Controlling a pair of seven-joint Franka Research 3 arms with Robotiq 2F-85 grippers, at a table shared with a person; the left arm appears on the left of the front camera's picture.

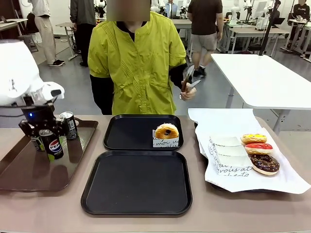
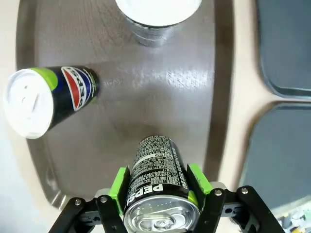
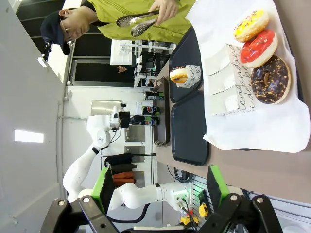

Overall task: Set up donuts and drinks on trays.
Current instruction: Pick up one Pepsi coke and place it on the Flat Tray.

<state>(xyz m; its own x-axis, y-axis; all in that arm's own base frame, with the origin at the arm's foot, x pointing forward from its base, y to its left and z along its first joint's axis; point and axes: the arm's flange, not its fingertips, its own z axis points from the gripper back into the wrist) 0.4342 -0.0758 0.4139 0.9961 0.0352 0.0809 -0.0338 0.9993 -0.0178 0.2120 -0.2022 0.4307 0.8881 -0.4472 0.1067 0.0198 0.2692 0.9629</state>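
The left gripper [image 2: 158, 187] grips a can [image 1: 52, 145] over the brown tray [image 1: 14, 179], and another can [image 2: 48, 99] stands on that tray. Right of the brown tray, the far black tray [image 1: 126, 136] holds a sleeved donut [image 1: 166, 131]. Three iced donuts [image 1: 258, 148] lie farther right on white paper [image 1: 286, 182]. The right gripper [image 3: 160, 187] stands open.

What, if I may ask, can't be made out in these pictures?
- Front view: the third can on the brown tray is mostly hidden behind the left end effector and its held can.
- Left wrist view: the top can is cut off by the picture's edge.
- Front view: the white paper covers whatever lies beneath it.
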